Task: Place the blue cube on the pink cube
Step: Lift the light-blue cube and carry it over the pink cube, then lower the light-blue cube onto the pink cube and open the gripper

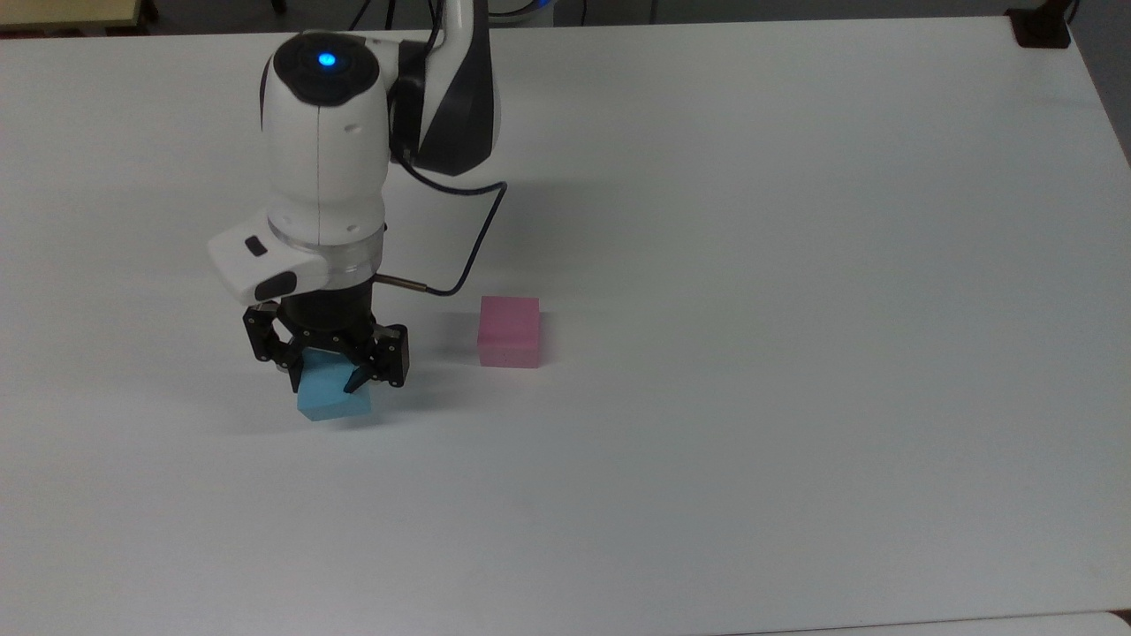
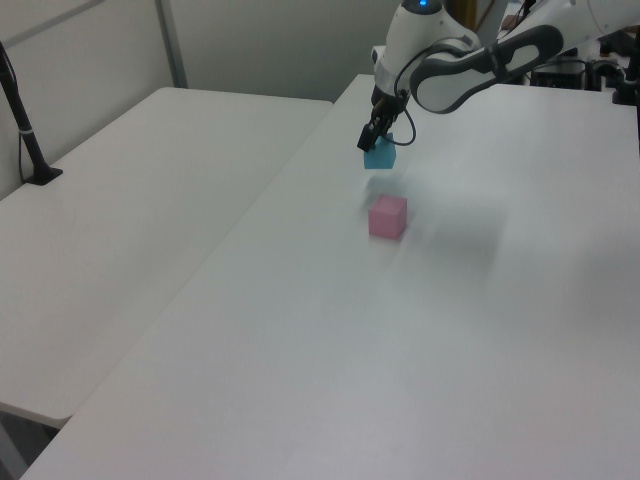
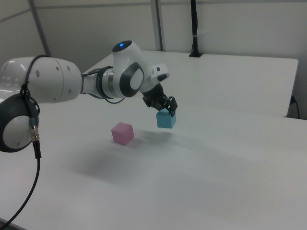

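- I can read no text, label, brand, number or sign anywhere from here.
- Every face I can see is plain and unmarked.

One overhead, two oblique opposing side cameras

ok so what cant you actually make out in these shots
- Top of the blue cube: covered by the tool in the top view, so how deep the grip sits is unclear.
- The pink cube: its underside and far faces are hidden in every view.
- Arm base: cut off by the top view's upper edge.
- Black post in the left view: its top is cut off by the edge.
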`<state>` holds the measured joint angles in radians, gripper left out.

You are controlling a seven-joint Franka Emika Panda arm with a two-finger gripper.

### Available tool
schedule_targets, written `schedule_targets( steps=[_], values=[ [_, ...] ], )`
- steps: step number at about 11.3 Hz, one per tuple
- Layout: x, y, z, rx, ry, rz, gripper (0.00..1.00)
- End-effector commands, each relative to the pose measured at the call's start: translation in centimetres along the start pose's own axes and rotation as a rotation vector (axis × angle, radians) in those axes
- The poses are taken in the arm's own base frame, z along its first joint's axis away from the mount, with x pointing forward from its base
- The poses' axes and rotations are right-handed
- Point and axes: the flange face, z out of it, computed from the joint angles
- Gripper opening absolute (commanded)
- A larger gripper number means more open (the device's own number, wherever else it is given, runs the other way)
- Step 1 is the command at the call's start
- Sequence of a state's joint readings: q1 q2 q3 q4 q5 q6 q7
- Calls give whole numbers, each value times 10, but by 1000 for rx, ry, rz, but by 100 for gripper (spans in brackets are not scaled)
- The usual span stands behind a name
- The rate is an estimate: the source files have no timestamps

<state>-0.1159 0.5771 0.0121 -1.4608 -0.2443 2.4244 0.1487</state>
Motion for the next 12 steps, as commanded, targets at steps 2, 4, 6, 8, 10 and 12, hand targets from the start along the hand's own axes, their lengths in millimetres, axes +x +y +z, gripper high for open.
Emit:
schedule_targets(
  steps=[2, 4, 6, 8, 10, 12],
  values=[
    [-22, -50, -79, 33, -89, -59, 40],
    [-37, -82, -93, 56, -105, -26, 41],
    [-52, -106, -89, 65, -127, 12, 42],
    [-60, -121, -83, 65, -139, 26, 43],
    [-61, -126, -83, 66, -139, 49, 43],
    [-62, -131, -84, 67, -140, 53, 44]
  ],
)
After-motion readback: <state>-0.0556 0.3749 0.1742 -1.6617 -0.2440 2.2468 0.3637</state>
